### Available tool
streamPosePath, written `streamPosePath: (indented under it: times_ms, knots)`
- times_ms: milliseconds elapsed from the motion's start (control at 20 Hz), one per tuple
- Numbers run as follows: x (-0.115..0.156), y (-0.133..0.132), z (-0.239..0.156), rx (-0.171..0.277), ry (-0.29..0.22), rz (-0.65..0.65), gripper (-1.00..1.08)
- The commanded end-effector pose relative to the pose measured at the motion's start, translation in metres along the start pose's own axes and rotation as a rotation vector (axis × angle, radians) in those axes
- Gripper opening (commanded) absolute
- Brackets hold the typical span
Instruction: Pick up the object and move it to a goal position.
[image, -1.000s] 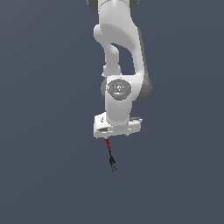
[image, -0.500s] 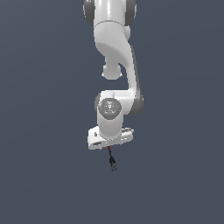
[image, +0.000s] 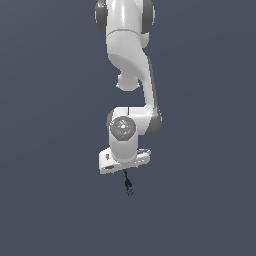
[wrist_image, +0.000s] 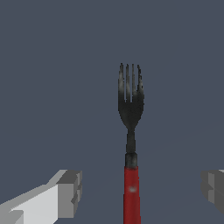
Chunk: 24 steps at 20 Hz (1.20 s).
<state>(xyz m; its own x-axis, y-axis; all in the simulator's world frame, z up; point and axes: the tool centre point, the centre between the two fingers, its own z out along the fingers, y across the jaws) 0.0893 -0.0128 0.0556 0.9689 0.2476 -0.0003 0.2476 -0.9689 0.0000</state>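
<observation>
The object is a small fork (image: 128, 186) with a red handle and a black pronged end. In the exterior view only its black end and a sliver of red show below the white hand. My gripper (image: 124, 170) is right over the handle. In the wrist view the fork (wrist_image: 130, 113) lies straight between my fingers, with the red handle nearest the camera. My gripper (wrist_image: 141, 191) is open. One finger (wrist_image: 70, 192) and the other finger (wrist_image: 213, 188) stand wide apart on either side of the handle and do not touch it.
A plain dark grey surface (image: 50, 200) fills both views. The white arm (image: 127, 60) rises above the hand in the exterior view. No other objects show.
The arm has come down over the fork. The hand now covers most of the red handle that showed a second ago. The fork has not moved.
</observation>
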Motion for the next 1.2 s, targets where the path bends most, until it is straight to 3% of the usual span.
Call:
streamPosePath:
  times_ms: [0, 400, 700, 750, 1150]
  knots:
    - [0.000, 0.000, 0.005, 0.000, -0.001, 0.000, 1.00]
    - [-0.001, 0.000, 0.043, 0.000, 0.000, -0.003, 1.00]
    - [0.001, 0.000, 0.049, 0.000, 0.000, -0.003, 1.00]
    - [0.001, 0.000, 0.049, 0.000, 0.000, -0.003, -1.00]
    - [0.001, 0.000, 0.049, 0.000, 0.000, -0.003, -1.00]
